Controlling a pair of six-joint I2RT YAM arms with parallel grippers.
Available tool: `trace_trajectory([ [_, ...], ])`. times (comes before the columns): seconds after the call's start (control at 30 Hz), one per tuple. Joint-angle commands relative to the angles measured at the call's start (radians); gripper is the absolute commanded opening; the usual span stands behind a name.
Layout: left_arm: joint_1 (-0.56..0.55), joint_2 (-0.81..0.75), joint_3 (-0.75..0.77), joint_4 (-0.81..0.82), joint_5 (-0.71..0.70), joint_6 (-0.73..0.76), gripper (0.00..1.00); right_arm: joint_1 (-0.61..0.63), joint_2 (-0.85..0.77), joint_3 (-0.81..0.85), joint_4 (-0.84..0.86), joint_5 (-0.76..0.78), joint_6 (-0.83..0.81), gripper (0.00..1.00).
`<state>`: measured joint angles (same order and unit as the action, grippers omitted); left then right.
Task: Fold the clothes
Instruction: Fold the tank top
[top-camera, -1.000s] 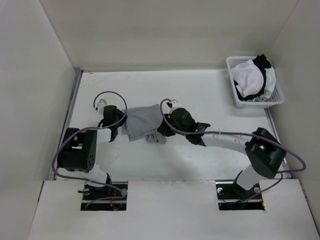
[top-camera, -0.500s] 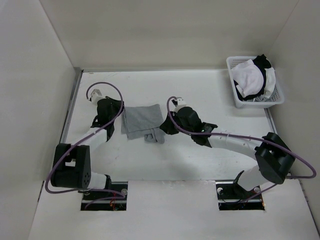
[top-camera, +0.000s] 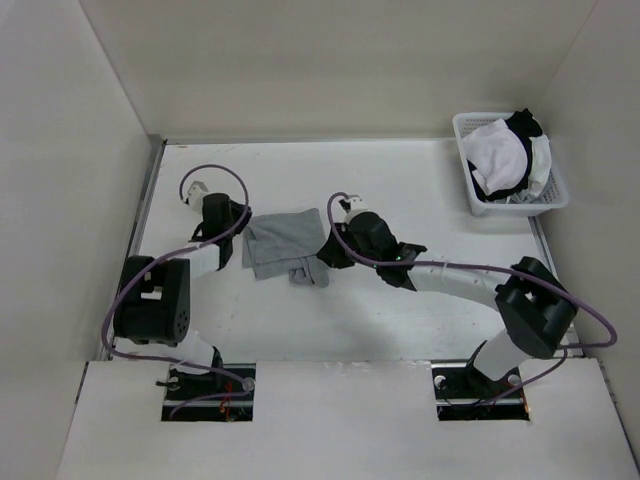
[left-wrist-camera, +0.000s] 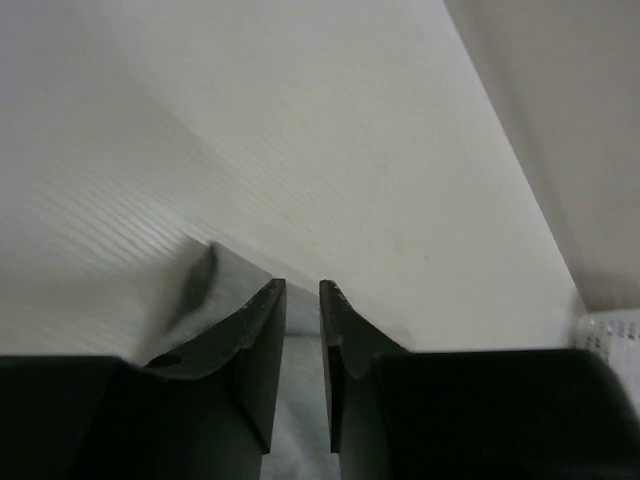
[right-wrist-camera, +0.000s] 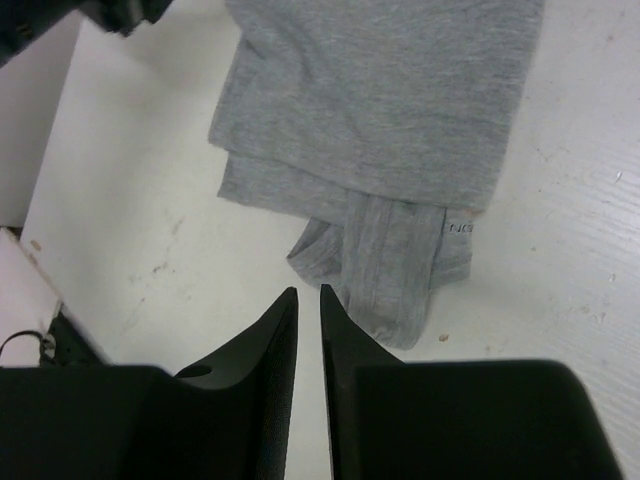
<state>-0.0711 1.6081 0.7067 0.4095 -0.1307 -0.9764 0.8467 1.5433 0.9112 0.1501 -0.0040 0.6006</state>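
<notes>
Plainly the grey T-shirt (top-camera: 285, 242) lies partly folded on the white table (top-camera: 420, 190), left of centre and squarely between our two tools. The left gripper (top-camera: 240, 230) sits just at its left edge and the right gripper (top-camera: 326, 252) just at its right edge, so each arm faces the cloth from its own side. The folded rectangle looks a little wider across than deep and is slightly tilted. We judge that the next fold turns on the loose end: a narrower ribbed piece (right-wrist-camera: 385, 270) pokes out past the near edge at the corner closest to the right gripper, so that arm is the nearer one to deal with it. Both pairs of jaws stand only a sliver apart. The right wrist camera shows bare table in its slit and nothing held. It also shows the stacked layers and a small label (right-wrist-camera: 462, 228), which the overhead view blurs. The left wrist camera looks mostly across the table toward the wall, with a grey blur beside its fingers. We cannot tell whether any fabric lies in that gap. The overhead and right wrist views each show both arms at once.
</notes>
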Motion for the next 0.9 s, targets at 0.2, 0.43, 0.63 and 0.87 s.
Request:
trace_trajectory([
  [0.2, -0.149, -0.267, -0.202, 0.002, -0.176, 0.03, 0.26, -0.074, 0.228, 0.215, 0.068, -0.028, 0.014, 0.26],
  [0.43, -0.189, -0.315, -0.263, -0.103, -0.11, 0.056, 0.27, -0.137, 0.333, 0.354, -0.012, -0.013, -0.004, 0.43],
  [0.63, -0.198, -0.352, -0.305, -0.173, -0.087, 0.067, 0.34, -0.182, 0.417, 0.465, -0.124, 0.007, -0.019, 0.49],
  [0.87, -0.218, -0.355, -0.328, -0.173, -0.044, 0.064, 0.28, -0.182, 0.448, 0.463, -0.118, 0.01, -0.012, 0.49],
])
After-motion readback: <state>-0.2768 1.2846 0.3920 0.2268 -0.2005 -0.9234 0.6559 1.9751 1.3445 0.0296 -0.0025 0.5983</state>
